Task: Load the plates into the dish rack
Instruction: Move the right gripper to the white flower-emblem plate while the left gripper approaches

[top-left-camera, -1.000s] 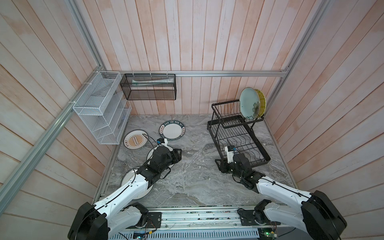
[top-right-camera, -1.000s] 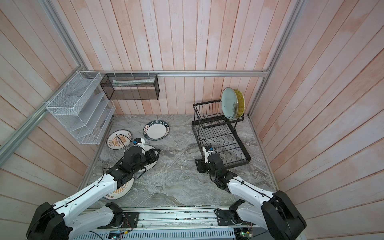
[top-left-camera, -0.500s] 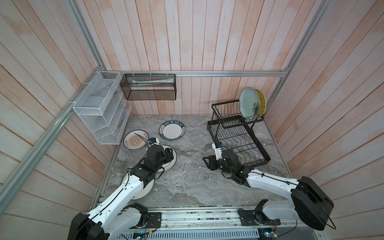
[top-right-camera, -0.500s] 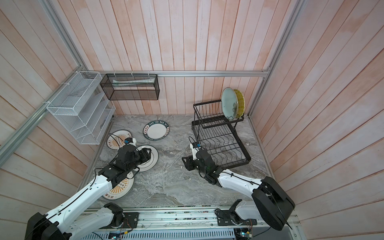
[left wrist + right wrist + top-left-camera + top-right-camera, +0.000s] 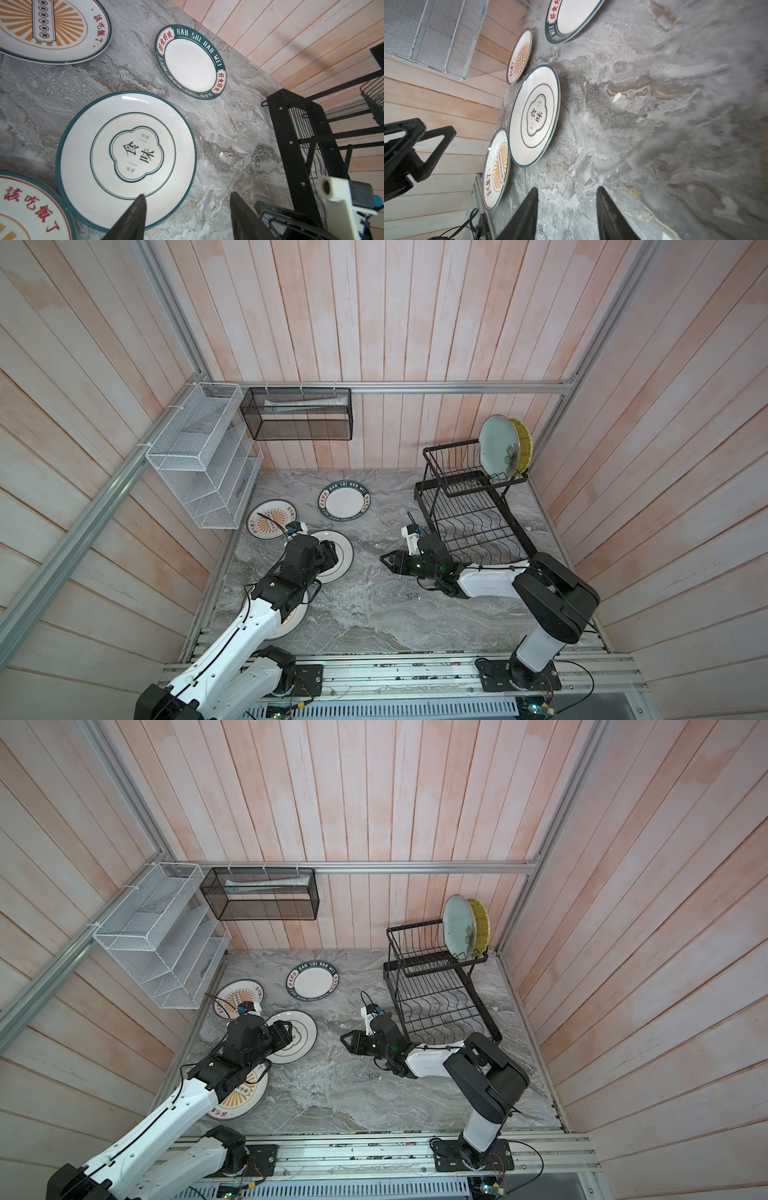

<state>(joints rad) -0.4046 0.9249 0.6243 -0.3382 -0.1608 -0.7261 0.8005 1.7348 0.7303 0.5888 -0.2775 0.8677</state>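
Note:
A white plate with a dark ring (image 5: 345, 556) lies flat on the marble table. My left gripper (image 5: 331, 556) hovers open at its edge. In the left wrist view one finger (image 5: 137, 209) is over the plate's rim (image 5: 124, 153) and the other over bare table. My right gripper (image 5: 387, 562) is open and empty above the table's middle (image 5: 568, 190), pointing toward that plate (image 5: 534, 116). A lettered-rim plate (image 5: 344, 500) and two orange-sunburst plates (image 5: 270, 520) (image 5: 241, 1098) also lie flat. The black dish rack (image 5: 469, 506) holds a teal plate (image 5: 498, 452) and a yellow plate (image 5: 524, 443) upright in its upper basket.
A white mesh shelf (image 5: 203, 464) hangs on the left wall and a black mesh basket (image 5: 299, 414) on the back wall. The near sunburst plate lies partly under my left arm. Wooden walls close in three sides; a metal rail (image 5: 395, 672) runs along the front.
My right gripper has swung left, away from the rack's front toward the middle of the table, with its jaws slightly narrower. The left gripper has stayed over the ringed plate, shifting only a little.

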